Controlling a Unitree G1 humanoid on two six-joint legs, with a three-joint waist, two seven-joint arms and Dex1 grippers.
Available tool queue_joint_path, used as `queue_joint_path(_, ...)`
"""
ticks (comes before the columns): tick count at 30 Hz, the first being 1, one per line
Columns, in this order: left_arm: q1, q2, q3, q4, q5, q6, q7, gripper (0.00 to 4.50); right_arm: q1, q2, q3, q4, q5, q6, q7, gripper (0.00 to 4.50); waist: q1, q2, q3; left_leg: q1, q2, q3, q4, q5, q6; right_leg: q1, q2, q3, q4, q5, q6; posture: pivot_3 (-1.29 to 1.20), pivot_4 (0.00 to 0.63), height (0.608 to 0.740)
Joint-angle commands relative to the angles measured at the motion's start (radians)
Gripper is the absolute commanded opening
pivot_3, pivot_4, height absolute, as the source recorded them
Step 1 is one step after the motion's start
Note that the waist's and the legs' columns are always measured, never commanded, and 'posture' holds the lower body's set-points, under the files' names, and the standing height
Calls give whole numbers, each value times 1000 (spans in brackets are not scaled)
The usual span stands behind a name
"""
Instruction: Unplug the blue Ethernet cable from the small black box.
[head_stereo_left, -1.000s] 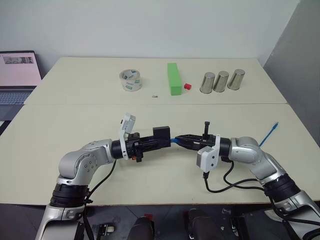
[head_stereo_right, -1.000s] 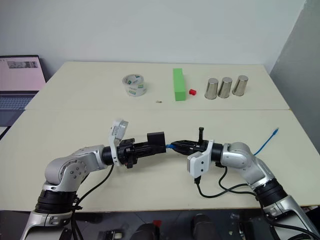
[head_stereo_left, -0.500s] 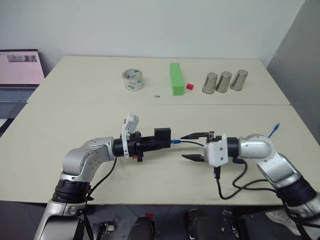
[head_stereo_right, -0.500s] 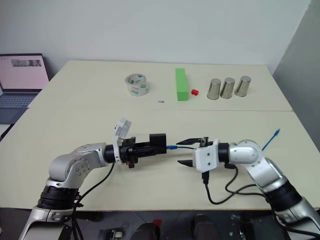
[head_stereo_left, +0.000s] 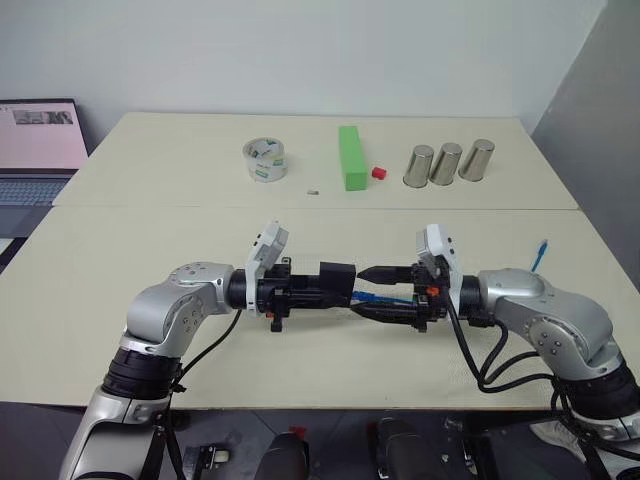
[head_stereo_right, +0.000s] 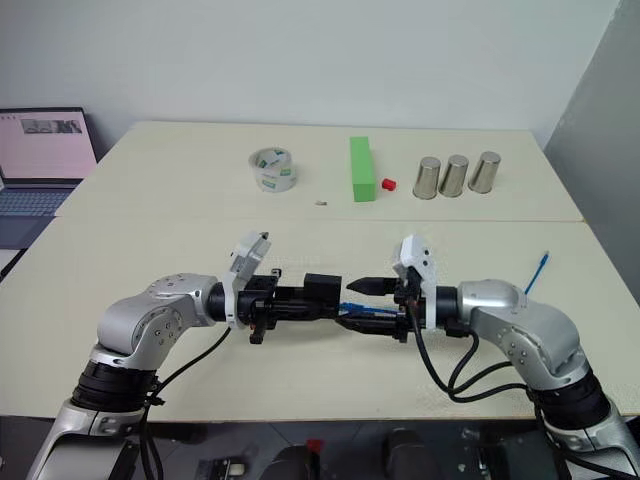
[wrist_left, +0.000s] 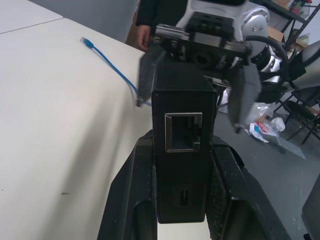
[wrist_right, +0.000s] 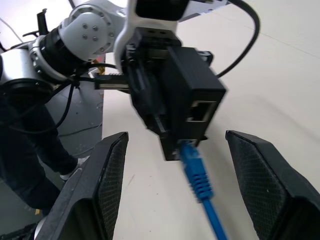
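- The right gripper (head_stereo_right: 362, 302) was shut on the plug one second ago; now its jaws are wide apart, one finger above the cable (wrist_right: 199, 178) and one below, and they grip nothing.
- It has also rolled: its white camera block was hanging below the wrist and now sits on top.
- The left gripper (wrist_left: 182, 165) stays shut on the box (head_stereo_left: 336, 281), in the air over the near table (head_stereo_left: 110, 280), at about 9 o'clock from the right gripper.
- The plug seems to be still in the box's lower port, and the upper port is empty.
- The far end of the cable lies on the table at about 3 o'clock, near the edge.
- I think the first pull did not free the plug; the right gripper is probably preparing a new grip, maybe to press the latch.
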Motion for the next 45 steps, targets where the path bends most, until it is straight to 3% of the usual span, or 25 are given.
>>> queue_joint_path(1,-4,13,6,-37,-13,-18,-24,778,-27,9,-18,13,20,44,11,3293,0,0,0,0,0,0,0,0,0,0,0,0,0,0,0,0,150,740)
queue_joint_path(20,14,9,10,-37,-10,-34,-16,778,-53,24,2,19,-14,92,52,3293,0,0,0,0,0,0,0,0,0,0,0,0,0,0,0,0,150,740)
queue_joint_path(31,12,2,0,-38,-6,-34,-14,778,-62,24,37,33,-83,59,83,711,0,0,0,0,0,0,0,0,0,0,0,0,0,0,0,0,150,740)
queue_joint_path(32,11,2,0,-38,-5,-35,-15,778,-64,26,36,35,-86,59,86,311,0,0,0,0,0,0,0,0,0,0,0,0,0,0,0,0,150,740)
queue_joint_path(34,15,10,-11,-47,0,-39,-29,778,-73,27,33,42,-86,62,98,33,0,0,0,0,0,0,0,0,0,0,0,0,0,0,0,0,150,740)
queue_joint_path(45,35,51,-62,-68,34,-88,-88,778,-110,-4,45,58,-79,122,187,27,-1,0,0,-1,0,0,0,0,0,-1,0,0,0,0,0,0,150,740)
